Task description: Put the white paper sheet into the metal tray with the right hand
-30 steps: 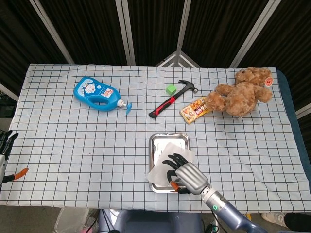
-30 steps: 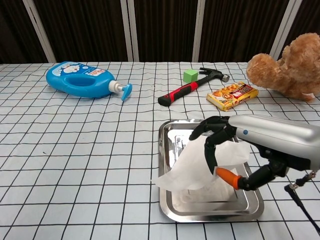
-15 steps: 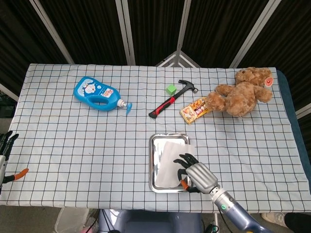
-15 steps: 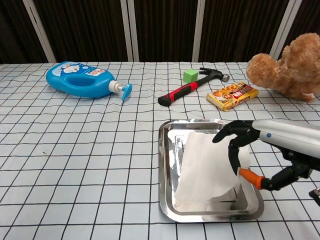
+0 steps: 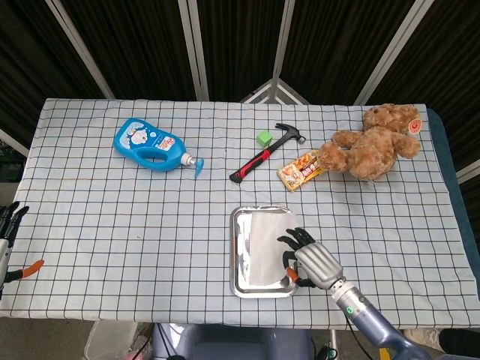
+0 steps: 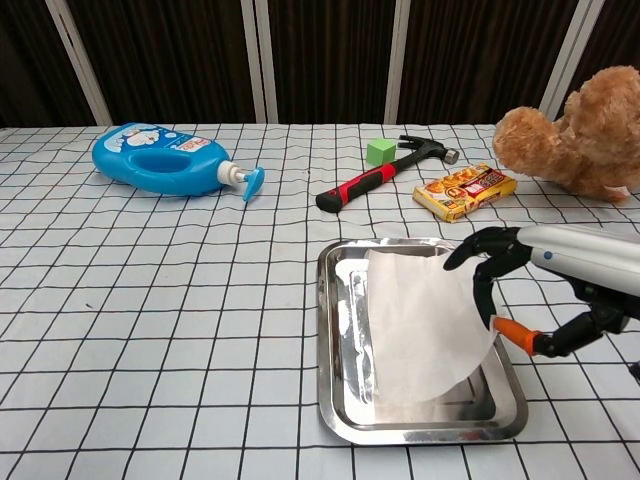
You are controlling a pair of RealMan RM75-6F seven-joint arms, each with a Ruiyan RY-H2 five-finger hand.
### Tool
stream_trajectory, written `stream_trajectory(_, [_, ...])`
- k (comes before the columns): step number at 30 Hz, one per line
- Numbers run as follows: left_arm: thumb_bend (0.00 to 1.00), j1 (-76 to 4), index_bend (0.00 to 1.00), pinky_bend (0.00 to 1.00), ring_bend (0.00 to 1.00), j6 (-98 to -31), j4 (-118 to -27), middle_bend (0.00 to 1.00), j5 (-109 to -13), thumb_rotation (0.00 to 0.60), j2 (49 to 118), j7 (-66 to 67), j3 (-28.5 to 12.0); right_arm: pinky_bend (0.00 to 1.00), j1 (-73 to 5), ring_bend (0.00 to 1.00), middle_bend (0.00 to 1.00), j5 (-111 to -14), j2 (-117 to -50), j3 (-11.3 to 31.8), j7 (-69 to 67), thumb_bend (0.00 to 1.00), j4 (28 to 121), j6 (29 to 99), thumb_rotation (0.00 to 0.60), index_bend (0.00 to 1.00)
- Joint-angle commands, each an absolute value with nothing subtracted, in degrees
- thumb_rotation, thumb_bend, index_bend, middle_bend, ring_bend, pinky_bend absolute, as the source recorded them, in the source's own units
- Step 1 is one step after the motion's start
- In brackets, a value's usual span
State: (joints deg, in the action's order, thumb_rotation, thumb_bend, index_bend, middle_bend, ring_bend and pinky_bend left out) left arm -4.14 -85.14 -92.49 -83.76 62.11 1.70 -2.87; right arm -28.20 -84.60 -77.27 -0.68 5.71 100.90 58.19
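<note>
Head view: right hand point(image 5: 309, 256) drawing back toward tray's right rim, thumb and finger pinching the paper's edge. White paper sheet point(image 5: 266, 240), crumpled over left rim a second ago, now held by its right edge over metal tray point(image 5: 236, 255) near table's front edge. Left hand point(image 5: 9, 222) sitting at table's left edge, fingers apart.

Chest view: one sheet point(image 6: 420, 320), one tray point(image 6: 330, 395), one right hand point(image 6: 492, 262) hovering over tray's right rim.

You get bright, even light from above in both views — the checked tablecloth point(image 5: 112, 225) reads clean, with only short, soft shadows under the objects. Watch the metal tray point(image 6: 340, 330): its polished walls throw glare and mirror streaks. The dark curtain panels point(image 6: 330, 60) behind stay nearly black, without detail. Focus holds across the table — in the chest view the teddy bear point(image 6: 575, 135) looks slightly soft at the right edge.
</note>
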Motion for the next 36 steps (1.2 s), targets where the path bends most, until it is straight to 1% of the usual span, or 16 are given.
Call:
stream_trajectory(1, [0.00, -4.09, 0.00, 0.00, 0.00, -85.23, -92.48, 0.00, -83.76, 0.600, 62.09, 1.59, -2.88, 0.00, -28.10, 0.00, 0.18, -84.56, -76.63, -0.83, 6.46, 0.61, 101.21, 58.36, 0.600, 0.66])
stream_trajectory(4, [0.00, -4.11, 0.00, 0.00, 0.00, -85.20, -92.50, 0.00, -83.81, 0.600, 62.07, 1.64, -2.86, 0.00, -27.81, 0.00, 0.18, -84.98, -76.03, -1.20, 7.16, 0.55, 101.62, 58.83, 0.600, 0.58])
stream_trajectory(5, [0.00, -4.13, 0.00, 0.00, 0.00, -85.20, -92.50, 0.00, -83.88, 0.600, 62.08, 1.69, -2.84, 0.00, -27.70, 0.00, 0.18, -85.22, -75.92, -1.37, 7.35, 0.53, 101.72, 59.02, 0.600, 0.53])
stream_trajectory(12, [0.00, -4.06, 0.00, 0.00, 0.00, -85.31, -92.57, 0.00, -83.92, 0.600, 62.12, 1.85, -2.79, 0.00, -26.61, 0.00, 0.07, -86.33, -75.66, -2.38, 9.10, 0.41, 102.67, 60.57, 0.600, 0.21])
stream_trajectory(15, [0.00, -4.07, 0.00, 0.00, 0.00, -85.28, -92.62, 0.00, -83.95, 0.600, 62.10, 1.89, -2.78, 0.00, -25.89, 0.00, 0.05, -86.78, -75.80, -3.05, 10.06, 0.38, 103.54, 61.32, 0.600, 0.12])
stream_trajectory(19, [0.00, -4.08, 0.00, 0.00, 0.00, -85.27, -92.63, 0.00, -84.07, 0.600, 62.12, 1.97, -2.71, 0.00, -25.00, 0.00, 0.04, -87.92, -76.22, -3.81, 12.57, 0.36, 104.33, 62.62, 0.600, 0.08])
stream_trajectory(23, [0.00, -3.94, 0.00, 0.00, 0.00, -85.54, -92.66, 0.00, -84.11, 0.600, 62.01, 1.70, -2.73, 0.00, -24.20, 0.00, 0.04, -87.06, -76.03, -3.05, 14.51, 0.36, 104.93, 64.17, 0.600, 0.07])
stream_trajectory(27, [0.00, -3.95, 0.00, 0.00, 0.00, -85.43, -92.58, 0.00, -84.12, 0.600, 61.91, 1.43, -2.69, 0.00, -23.47, 0.00, 0.04, -86.14, -74.05, -2.29, 15.05, 0.36, 105.73, 65.66, 0.600, 0.07])
stream_trajectory(32, [0.00, -3.95, 0.00, 0.00, 0.00, -85.52, -92.51, 0.00, -84.52, 0.600, 61.87, 1.41, -2.55, 0.00, -21.64, 0.00, 0.04, -86.88, -68.30, -2.55, 17.38, 0.36, 105.89, 68.99, 0.600, 0.07])
stream_trajectory(36, [0.00, -3.78, 0.00, 0.00, 0.00, -85.81, -92.50, 0.00, -84.72, 0.600, 61.84, 1.48, -2.44, 0.00, -17.90, 0.00, 0.04, -87.60, -63.70, -3.39, 17.64, 0.36, 103.70, 74.61, 0.600, 0.07])
